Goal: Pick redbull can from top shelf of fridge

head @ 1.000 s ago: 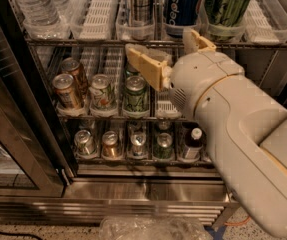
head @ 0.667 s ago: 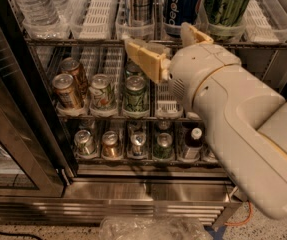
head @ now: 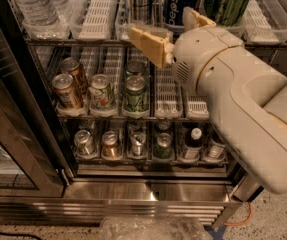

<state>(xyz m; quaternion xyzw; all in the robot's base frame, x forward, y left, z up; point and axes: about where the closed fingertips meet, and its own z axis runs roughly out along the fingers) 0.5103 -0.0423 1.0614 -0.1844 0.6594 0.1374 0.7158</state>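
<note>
gripper [head: 172,34]: hovering in front of top shelf [head: 95,14] edge, fingers spread wide, gripping nothing
redbull can [head: 142,1]: standing upright in a top shelf lane, just beside Pepsi can [head: 179,4], inside fridge [head: 148,191]

Claw [head: 159,23] at top shelf [head: 75,42], Pepsi can [head: 179,4] alongside

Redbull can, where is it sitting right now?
In the camera view, the redbull can stands at top centre on the top shelf, just left of the Pepsi can, with the open gripper in front of it.
</note>
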